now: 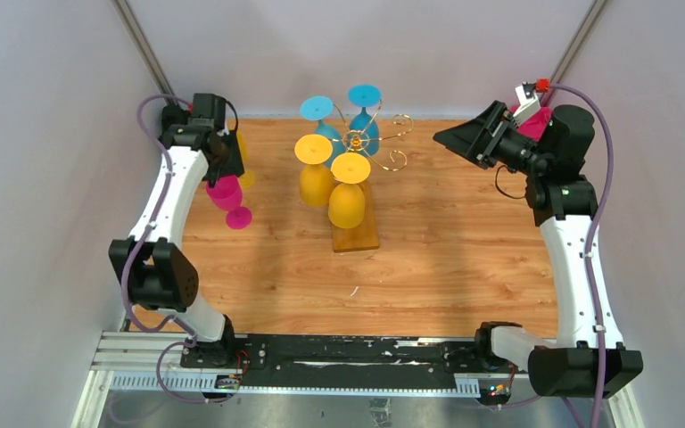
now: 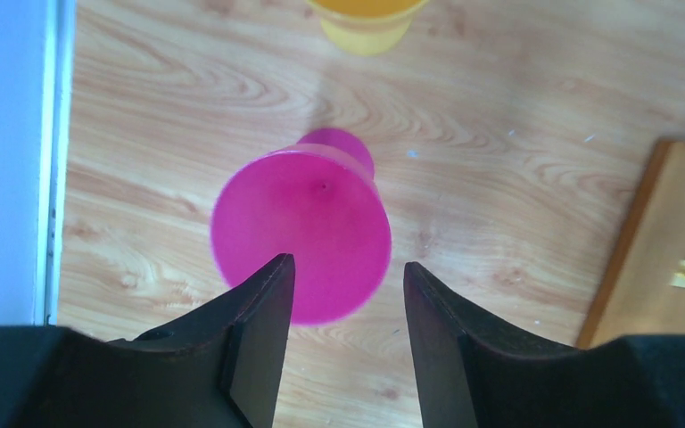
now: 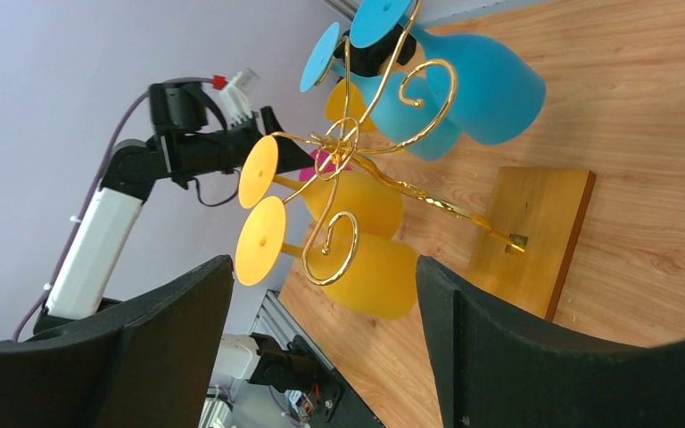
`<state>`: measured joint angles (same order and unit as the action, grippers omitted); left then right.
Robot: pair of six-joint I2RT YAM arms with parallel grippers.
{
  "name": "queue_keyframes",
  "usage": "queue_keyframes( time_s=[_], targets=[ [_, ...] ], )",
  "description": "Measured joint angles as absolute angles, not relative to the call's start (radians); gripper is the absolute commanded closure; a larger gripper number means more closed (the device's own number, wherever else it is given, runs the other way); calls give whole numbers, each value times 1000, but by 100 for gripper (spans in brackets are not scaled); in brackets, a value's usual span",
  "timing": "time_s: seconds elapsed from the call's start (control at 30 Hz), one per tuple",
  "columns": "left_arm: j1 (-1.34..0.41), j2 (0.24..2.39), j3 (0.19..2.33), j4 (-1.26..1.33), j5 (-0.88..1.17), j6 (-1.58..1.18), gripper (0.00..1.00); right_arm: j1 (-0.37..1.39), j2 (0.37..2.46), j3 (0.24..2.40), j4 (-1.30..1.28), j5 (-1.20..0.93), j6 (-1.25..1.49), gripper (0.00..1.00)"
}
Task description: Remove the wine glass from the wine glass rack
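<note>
Rack (image 1: 357,241): gold wire stand on a wooden base, mid-surface (image 1: 464,267), toward the far side.
Hanging on the rack: two blue glasses (image 1: 365,95) and two yellow glasses (image 1: 346,205), bowls down.
Pink glass (image 2: 299,236): off the rack, on the surface at the left, foot down.
Loose yellow glass (image 2: 366,22): near the pink glass, only partly in view.
Left fingers (image 2: 259,312): partly spread, directly above the pink glass, one on each side of its near rim, gripping nothing.
Right fingers (image 3: 169,339): spread wide, empty, held high at the far right, facing the rack.
</note>
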<state>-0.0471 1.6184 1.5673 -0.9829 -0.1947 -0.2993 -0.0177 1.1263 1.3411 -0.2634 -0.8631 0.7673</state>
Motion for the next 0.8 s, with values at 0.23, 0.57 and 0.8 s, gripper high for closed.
queue_keyframes(
  time_s=[0.23, 0.57, 0.8],
  targets=[
    [-47, 1489, 1683, -1003, -171, -305, 48, -18, 1123, 1294, -219, -896, 802, 34],
    [-56, 1233, 1711, -851, 93, -374, 43, 97, 1126, 1283, -148, -937, 875, 54],
    [-64, 995, 1319, -310, 452, -601, 39, 303, 1161, 1287, -141, -923, 878, 60]
  ],
)
